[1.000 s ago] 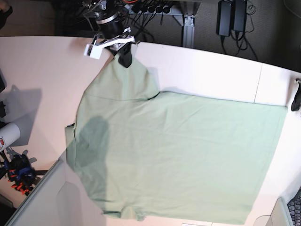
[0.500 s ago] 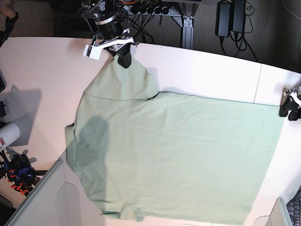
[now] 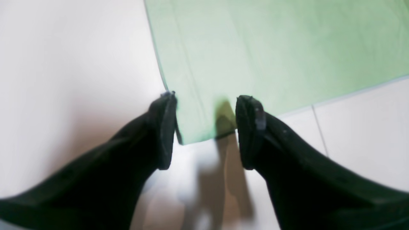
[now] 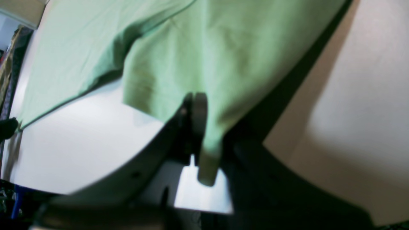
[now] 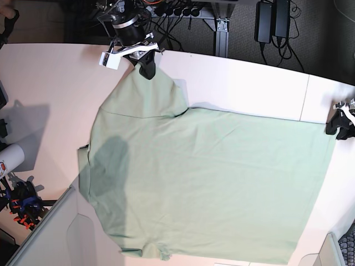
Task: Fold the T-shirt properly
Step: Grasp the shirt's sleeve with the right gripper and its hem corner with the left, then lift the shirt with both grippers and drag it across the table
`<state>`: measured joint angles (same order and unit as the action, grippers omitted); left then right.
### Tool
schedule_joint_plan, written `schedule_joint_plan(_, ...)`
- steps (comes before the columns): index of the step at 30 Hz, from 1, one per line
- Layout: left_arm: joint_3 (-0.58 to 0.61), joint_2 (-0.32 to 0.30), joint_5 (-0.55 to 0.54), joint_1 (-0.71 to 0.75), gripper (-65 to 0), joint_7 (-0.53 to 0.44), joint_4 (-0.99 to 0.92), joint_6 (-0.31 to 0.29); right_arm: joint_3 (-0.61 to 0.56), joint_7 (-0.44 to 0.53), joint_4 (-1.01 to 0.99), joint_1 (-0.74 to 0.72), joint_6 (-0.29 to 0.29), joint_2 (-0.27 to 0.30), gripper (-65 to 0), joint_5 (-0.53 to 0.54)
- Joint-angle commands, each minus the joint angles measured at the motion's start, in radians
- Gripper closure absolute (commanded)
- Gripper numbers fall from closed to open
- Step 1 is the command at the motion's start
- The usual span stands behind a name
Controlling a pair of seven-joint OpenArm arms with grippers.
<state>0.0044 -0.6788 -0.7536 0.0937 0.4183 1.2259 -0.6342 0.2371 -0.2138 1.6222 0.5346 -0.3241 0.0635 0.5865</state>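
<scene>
The T-shirt (image 5: 205,183) lies spread flat on the white counter (image 5: 50,77), one sleeve drawn toward the far edge. The right gripper (image 4: 204,127) has its jaws clamped on that sleeve's tip, the fabric bunched between them. The left gripper (image 3: 206,131) sits at the shirt's hem corner with jaws apart, the corner lying between them on the counter, one fingertip (image 3: 166,105) just at the fabric's edge.

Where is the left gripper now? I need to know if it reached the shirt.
In the base view, the left gripper sits at the right edge, open at the T-shirt hem corner.
</scene>
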Motion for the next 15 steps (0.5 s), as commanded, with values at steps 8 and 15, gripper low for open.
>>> schedule_joint_plan(8, 0.01, 0.003, 0.008, -0.014, -6.8, -0.019, 0.01, -0.021, 0.001, -0.006, 0.012, 0.006, 0.007, 0.003, 0.0, -0.006)
schedule_joint_plan(15, 0.006, 0.013, 0.064, -0.03, 0.0, -0.033, 0.011, -0.064, 0.001, -0.029, 0.035, 0.006, 0.006, 0.003, 0.0, 0.008)
